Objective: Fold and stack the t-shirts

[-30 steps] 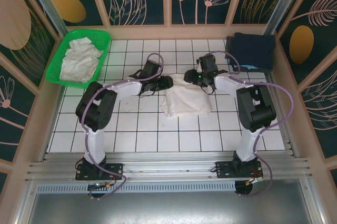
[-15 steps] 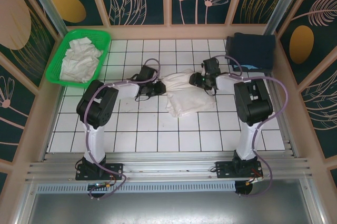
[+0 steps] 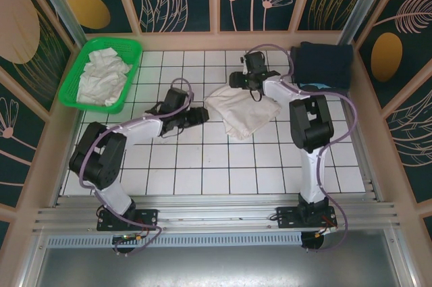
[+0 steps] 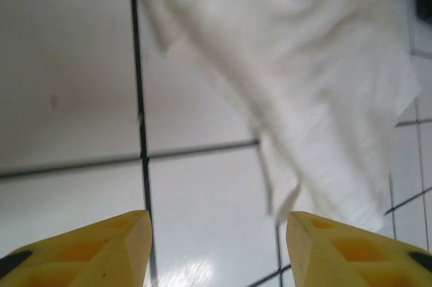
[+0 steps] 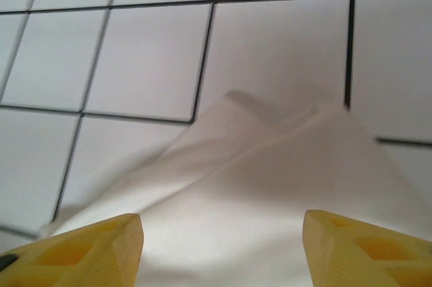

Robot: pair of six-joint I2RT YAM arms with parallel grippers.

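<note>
**Hovering at two edges of a folded shirt, both pincers spread**

A folded white cloth t-shirt (image 3: 241,113) lies on the white tiled table (image 3: 202,165), a little right of centre and toward the far side. It is turned so that its corners point near, far, left and right. Its surface is soft and lightly wrinkled.

The left gripper (image 3: 200,114) sits low over the tiles just left of the shirt's left corner. In the left wrist view the left gripper (image 4: 217,216) has its yellow jaws well apart, with only bare tile and a dark grout line between them. The shirt (image 4: 304,98) spreads ahead and to the right, its near edge just beside the right-hand jaw. Whether cloth and jaw touch cannot be told.

The right gripper (image 3: 244,84) is at the shirt's far corner. In the right wrist view the right gripper (image 5: 223,216) also has its yellow jaws spread wide, pinching nothing. The shirt (image 5: 270,199) lies flat below and between them, its layered corner pointing away over the tiles.

A green plastic mesh basket (image 3: 132,71) stands at the far left of the table, well apart from the folded shirt, and holds crumpled white t-shirts (image 3: 101,74). A dark blue folded cloth (image 3: 322,64) rests at the far right corner, near the right arm.
</note>
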